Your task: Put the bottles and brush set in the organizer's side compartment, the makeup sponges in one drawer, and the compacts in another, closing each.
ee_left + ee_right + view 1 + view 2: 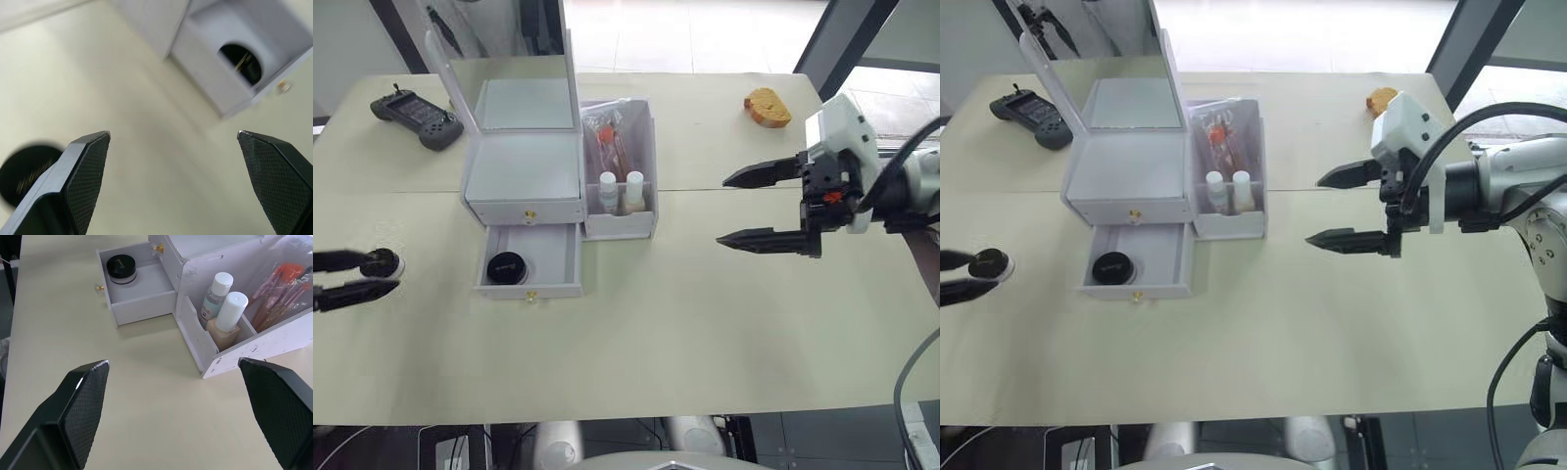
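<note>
Looking down, you have one compact [507, 266] in the open lower drawer [530, 258], the other compact [989, 263] on the table [656, 333] beside one of the left gripper's [357, 276] parted fingers. Right gripper [744, 208] wide, empty. Bottles [222, 303] and brush set [281, 291] in the side compartment [619, 168].

Place: robot test lab or office | Evidence: plain beige surface [705, 323], black handheld controller [419, 117] lying on it, pale tiled floor [705, 34], dark window frame [842, 39], loose cables [911, 382].
</note>
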Controlling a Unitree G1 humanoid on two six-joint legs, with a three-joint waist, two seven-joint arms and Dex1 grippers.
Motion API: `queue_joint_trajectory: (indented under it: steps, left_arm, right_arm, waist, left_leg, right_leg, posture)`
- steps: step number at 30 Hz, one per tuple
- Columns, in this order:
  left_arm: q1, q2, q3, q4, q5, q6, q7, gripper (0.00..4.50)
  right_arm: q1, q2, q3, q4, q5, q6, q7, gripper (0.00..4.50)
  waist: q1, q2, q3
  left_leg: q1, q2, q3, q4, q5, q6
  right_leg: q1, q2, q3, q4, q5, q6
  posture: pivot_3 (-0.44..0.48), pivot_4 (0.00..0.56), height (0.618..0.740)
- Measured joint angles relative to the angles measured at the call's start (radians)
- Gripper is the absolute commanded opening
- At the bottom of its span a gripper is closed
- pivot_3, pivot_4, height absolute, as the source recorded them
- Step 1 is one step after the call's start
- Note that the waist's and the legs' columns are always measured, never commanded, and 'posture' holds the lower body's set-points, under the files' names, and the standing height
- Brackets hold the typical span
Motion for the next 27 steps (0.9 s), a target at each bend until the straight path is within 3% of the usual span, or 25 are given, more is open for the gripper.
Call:
queue_joint_trajectory:
  steps: [6,14,18,27]
  left_arm:
    - [0.106,-0.087,0.252,0.008,0.0,-0.096,0.122,4.49]
    - [0.167,-0.135,0.299,-0.007,-0.02,-0.113,0.169,4.49]
    - [0.084,-0.087,0.238,-0.011,-0.036,-0.05,0.184,4.49]
    - [-0.213,-0.017,-0.077,0.098,0.025,-0.003,0.28,4.49]
  right_arm:
    - [-0.042,0.035,0.07,0.12,-0.068,-0.07,0.048,4.5]
    - [-0.103,0.055,0.107,0.206,-0.12,-0.105,0.083,4.5]
    - [-0.116,0.079,0.106,0.19,-0.105,-0.1,0.088,4.5]
    - [-0.135,0.085,0.085,0.112,-0.064,-0.05,0.069,4.5]
  waist:
    - [0.01,-0.001,0.0]
    - [0.011,-0.001,0.0]
    - [0.017,-0.001,0.0]
    - [0.022,-0.001,0.0]
  left_leg:
    - [0.0,0.0,0.0,0.001,0.0,-0.001]
    - [0.0,0.0,0.001,0.0,0.0,-0.001]
    - [0.0,0.0,0.0,0.0,0.0,-0.001]
    - [0.0,0.0,0.001,-0.001,0.0,-0.001]
  right_leg:
    - [0.0,-0.001,0.0,-0.001,0.0,0.0]
    - [0.0,-0.001,0.0,-0.001,0.0,0.0]
    - [0.001,0.0,0.0,-0.001,0.0,0.0]
    - [0.0,0.0,0.0,0.0,0.0,0.0]
  posture:
    - [0.0,0.15,0.705]
    - [0.0,0.15,0.705]
    - [0.0,0.15,0.705]
    - [0.0,0.15,0.705]
